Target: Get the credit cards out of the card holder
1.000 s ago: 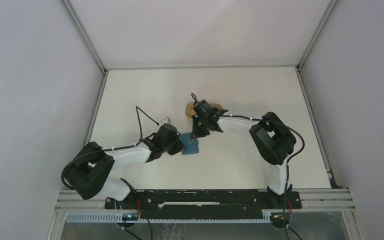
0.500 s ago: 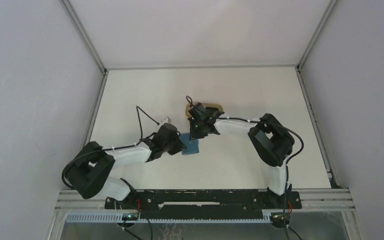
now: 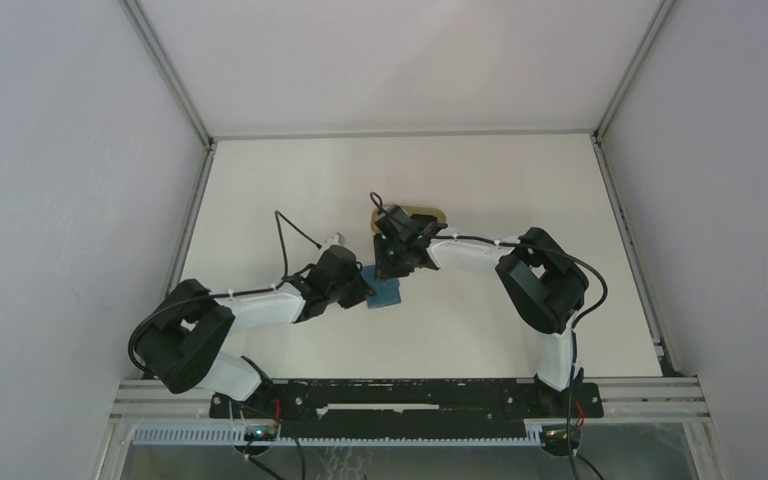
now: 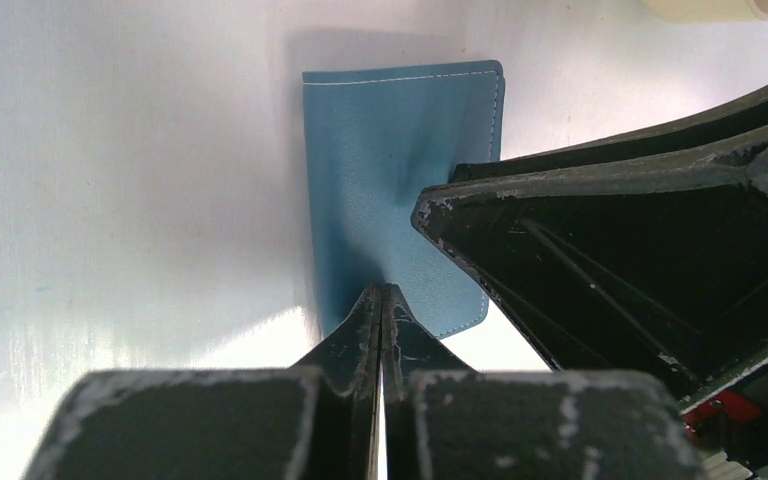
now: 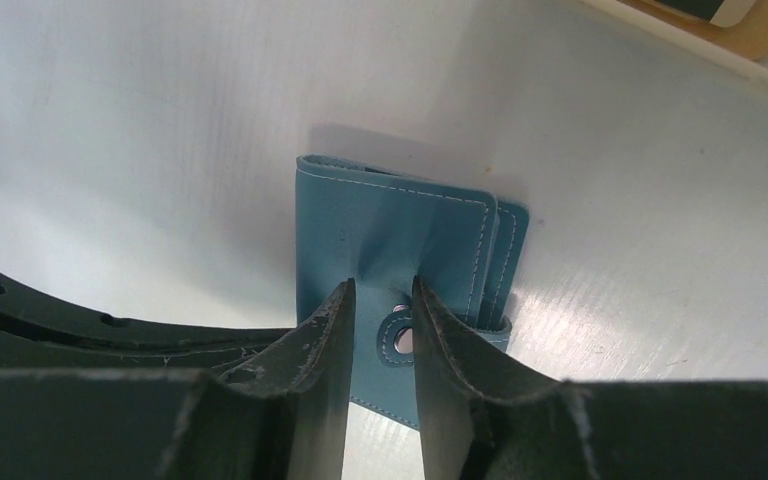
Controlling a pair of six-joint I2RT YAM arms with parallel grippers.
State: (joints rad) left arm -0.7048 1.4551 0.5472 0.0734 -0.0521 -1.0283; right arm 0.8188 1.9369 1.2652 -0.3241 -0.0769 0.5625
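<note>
White table (image 3: 480,310), both arms bent inward over card holder (image 3: 386,292)

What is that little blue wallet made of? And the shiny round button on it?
The small teal-blue folding wallet looks like leather or faux leather: matte, finely grained, with pale stitching along its edges. The round silver snap on its tab looks like polished metal, since it glints.

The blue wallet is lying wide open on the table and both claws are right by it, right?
Not open. The right wrist view shows the blue wallet folded shut, its snap tab between the right claw fingers. Both claws are right by it, the left claw too.
</note>
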